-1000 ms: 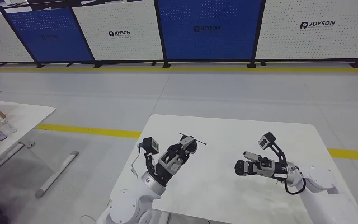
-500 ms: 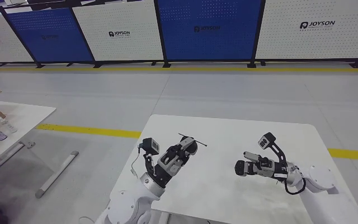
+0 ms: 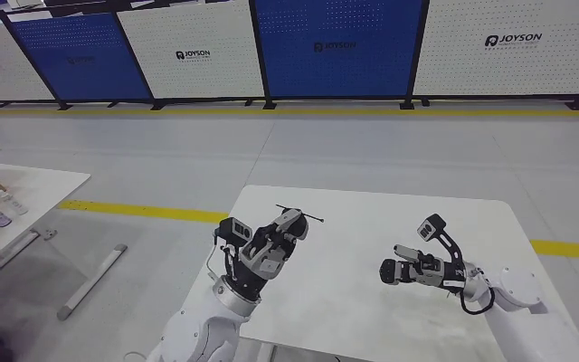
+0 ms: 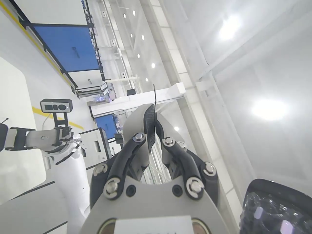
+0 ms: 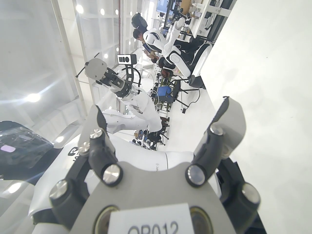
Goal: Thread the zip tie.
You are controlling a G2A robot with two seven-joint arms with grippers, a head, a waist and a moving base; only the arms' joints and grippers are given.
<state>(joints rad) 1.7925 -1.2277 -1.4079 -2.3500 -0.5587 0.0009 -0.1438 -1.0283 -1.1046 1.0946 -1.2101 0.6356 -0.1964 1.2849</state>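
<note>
Over the table (image 3: 380, 204), left side: left gripper (image 3: 291, 220) pinching thin black zip tie (image 3: 312, 217), lifted and carried slightly farther away since a second ago. Right side: right gripper (image 3: 387, 270), fingers spread, empty, unmoved. Threading likely not yet begun.

black zip tie (image 3: 315, 218); white table (image 3: 362, 299); blue and white wall panels (image 3: 335, 45).
</note>
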